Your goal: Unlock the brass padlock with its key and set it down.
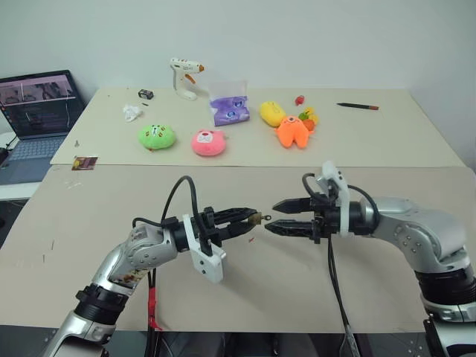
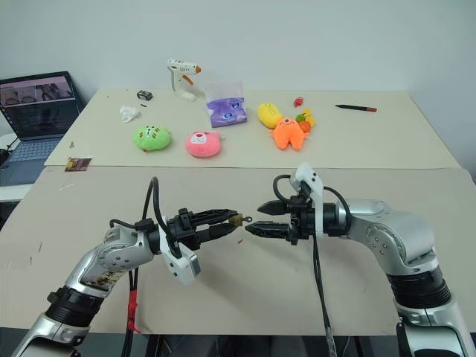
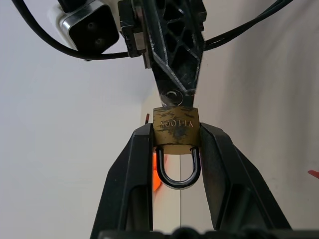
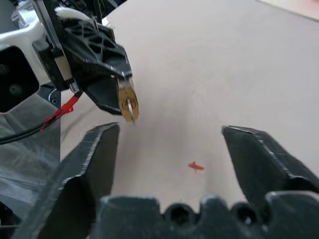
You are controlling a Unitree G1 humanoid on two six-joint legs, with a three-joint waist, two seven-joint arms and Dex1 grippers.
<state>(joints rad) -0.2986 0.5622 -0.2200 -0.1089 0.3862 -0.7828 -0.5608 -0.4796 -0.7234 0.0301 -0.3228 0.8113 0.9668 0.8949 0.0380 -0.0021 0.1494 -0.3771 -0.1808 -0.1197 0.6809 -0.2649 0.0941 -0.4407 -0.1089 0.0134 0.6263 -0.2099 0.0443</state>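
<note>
My left gripper (image 3: 176,137) is shut on the brass padlock (image 3: 175,124), its two fingers pinching the body's sides in the air above the table. The shackle (image 3: 177,172) loops back toward the wrist and looks closed. A small metal key (image 3: 171,98) sticks out of the padlock's far end. My right gripper (image 1: 274,216) faces the left one tip to tip, open, with its fingertips just short of the key. In the right wrist view the padlock (image 4: 128,101) and key hang ahead of the wide-apart fingers (image 4: 99,149).
A small red scrap (image 4: 195,167) lies on the beige table (image 1: 357,282) below the grippers. Far back are plush toys (image 1: 209,143), a glue gun (image 1: 184,76), a purple bag (image 1: 229,110), a pen (image 1: 358,106) and a laptop (image 1: 37,111) at left.
</note>
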